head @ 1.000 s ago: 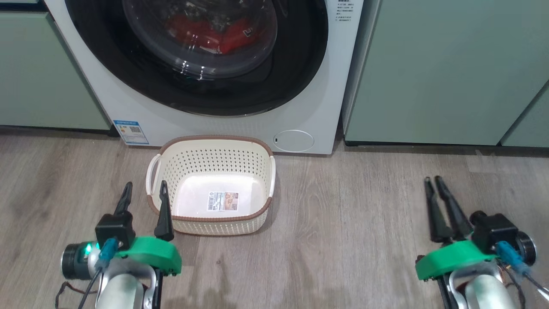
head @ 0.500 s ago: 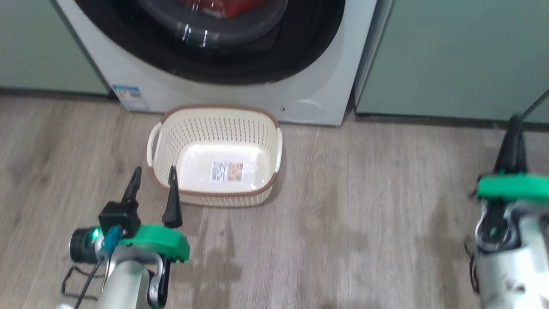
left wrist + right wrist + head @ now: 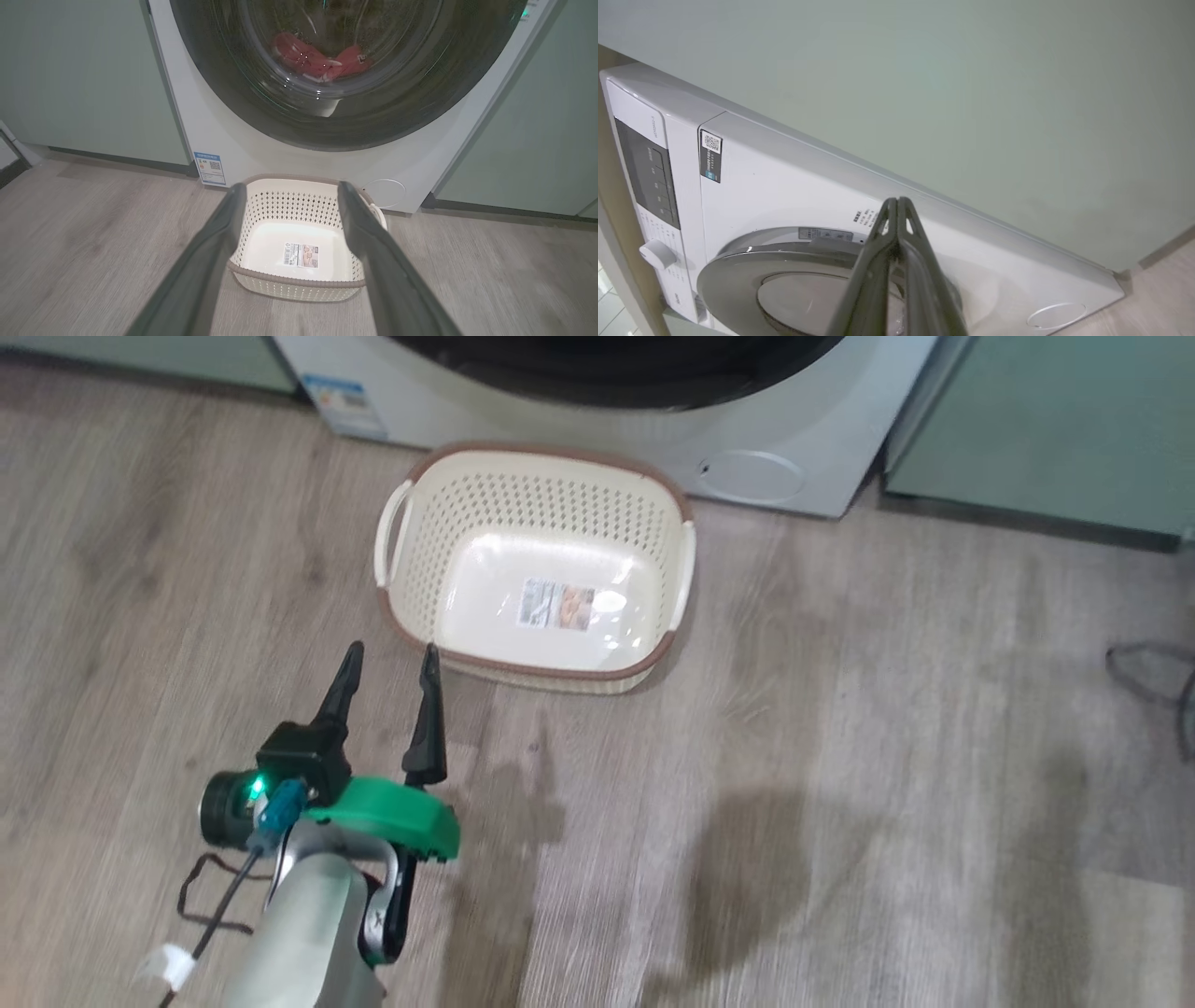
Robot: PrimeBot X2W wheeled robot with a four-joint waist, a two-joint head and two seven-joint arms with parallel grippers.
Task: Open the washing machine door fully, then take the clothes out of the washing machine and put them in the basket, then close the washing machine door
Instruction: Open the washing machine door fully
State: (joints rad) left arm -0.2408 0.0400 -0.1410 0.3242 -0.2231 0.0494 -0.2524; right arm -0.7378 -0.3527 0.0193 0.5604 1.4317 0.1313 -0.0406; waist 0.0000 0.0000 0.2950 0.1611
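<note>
The white washing machine (image 3: 224,135) stands with its washing machine door (image 3: 373,121) closed, black rim flat on the front. Red clothes (image 3: 317,60) lie behind the glass. On the floor in front sits the cream basket (image 3: 532,467), with just a label sticker on its bottom. My left gripper (image 3: 391,651) is open, held well above the floor, back from the basket; in the left wrist view its fingers (image 3: 210,261) frame the basket (image 3: 294,280). My right gripper (image 3: 896,201) is shut on nothing, raised before the machine's front (image 3: 784,186), near the door's rim (image 3: 738,270).
Pale green cabinets (image 3: 84,79) flank the machine on both sides. A round service flap (image 3: 752,476) and a blue label (image 3: 345,401) sit low on its front. The control panel (image 3: 649,172) and a knob (image 3: 656,254) show in the right wrist view. Grey wood floor (image 3: 840,756) lies to the right.
The head camera has tipped down and turned, shifting the whole picture. My right gripper closed and moved out of the head view. The left gripper stays open back from the basket.
</note>
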